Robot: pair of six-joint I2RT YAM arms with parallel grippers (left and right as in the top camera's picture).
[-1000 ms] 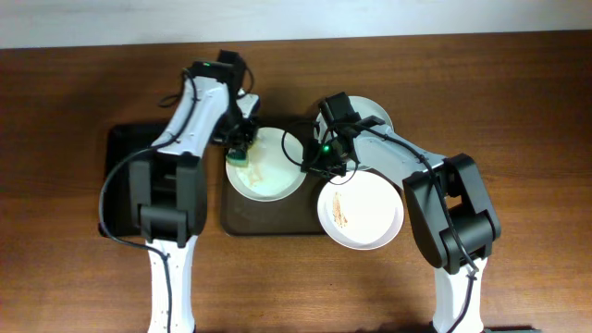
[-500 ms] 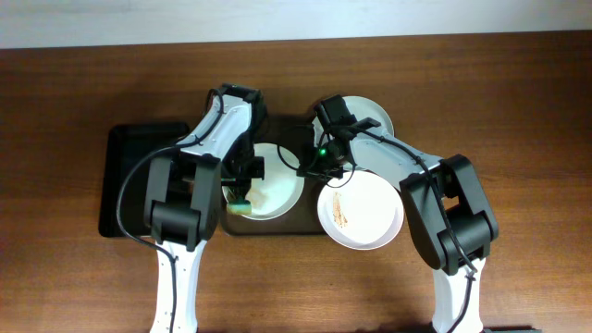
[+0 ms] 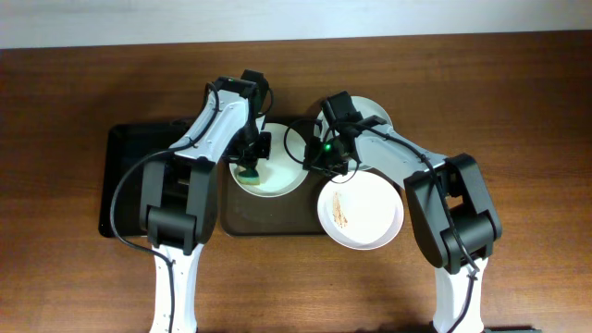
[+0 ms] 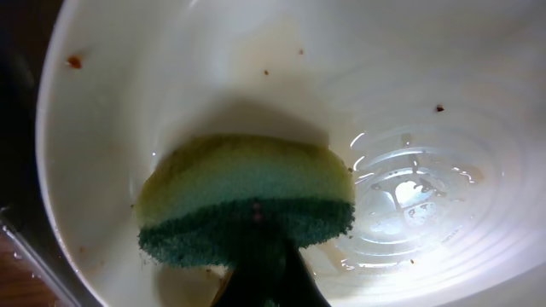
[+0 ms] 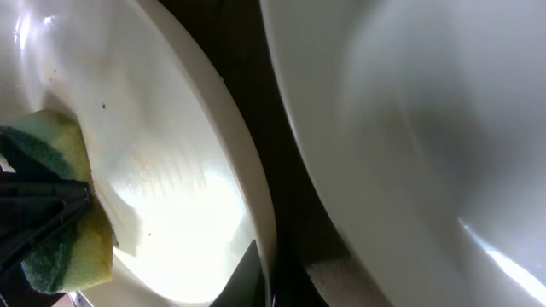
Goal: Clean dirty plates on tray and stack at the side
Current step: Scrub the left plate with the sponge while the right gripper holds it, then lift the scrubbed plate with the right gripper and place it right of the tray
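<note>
L gripper (image 3: 248,168) pointing down, jaws pinching sponge (image 4: 247,192); R gripper (image 3: 319,159) angled inward, jaws unclear.

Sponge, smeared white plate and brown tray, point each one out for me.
sponge (image 4: 246,189), left wrist view, on its soft layer above the dark scrub side.
smeared white plate (image 3: 372,211), overhead view, on its bare centre beside the smear.
brown tray (image 3: 268,219), overhead view, on its bare strip nearest the robot.

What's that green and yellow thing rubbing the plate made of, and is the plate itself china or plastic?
The sponge looks like soft yellow foam backed by a coarse dark green scouring layer, which has a grainy, fibrous surface. The plate is smooth, glossy and off-white, with bright wet highlights. That fits glazed ceramic or hard plastic, and the look alone doesn't settle which.
</note>
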